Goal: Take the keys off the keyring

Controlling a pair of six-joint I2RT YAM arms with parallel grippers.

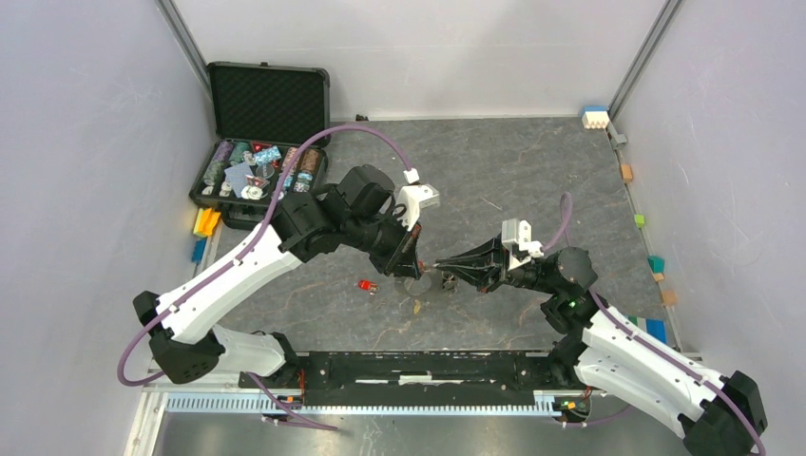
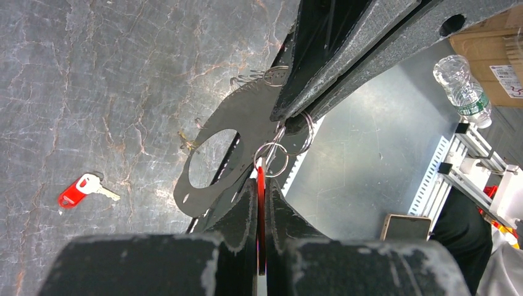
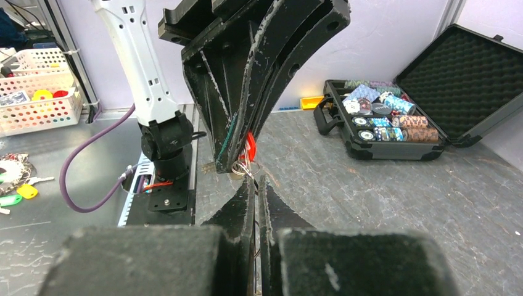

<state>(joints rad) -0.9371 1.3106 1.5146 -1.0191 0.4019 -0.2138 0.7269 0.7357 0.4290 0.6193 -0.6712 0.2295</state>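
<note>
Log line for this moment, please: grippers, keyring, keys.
left gripper shut on held red key | right gripper shut on keyring | loose red key on table

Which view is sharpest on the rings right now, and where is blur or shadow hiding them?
Left wrist: rings and keyring sharp, evenly lit; left gripper, shut on a red key, soft near the lens. Right wrist: right gripper blurred, rings small and half hidden. Top external: meeting point dark, rings too small to see.

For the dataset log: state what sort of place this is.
Probably a robotics lab cell: a grey table boxed in by plain pale panels, a foam-lined case of poker chips as props, and a water bottle off the table.
</note>
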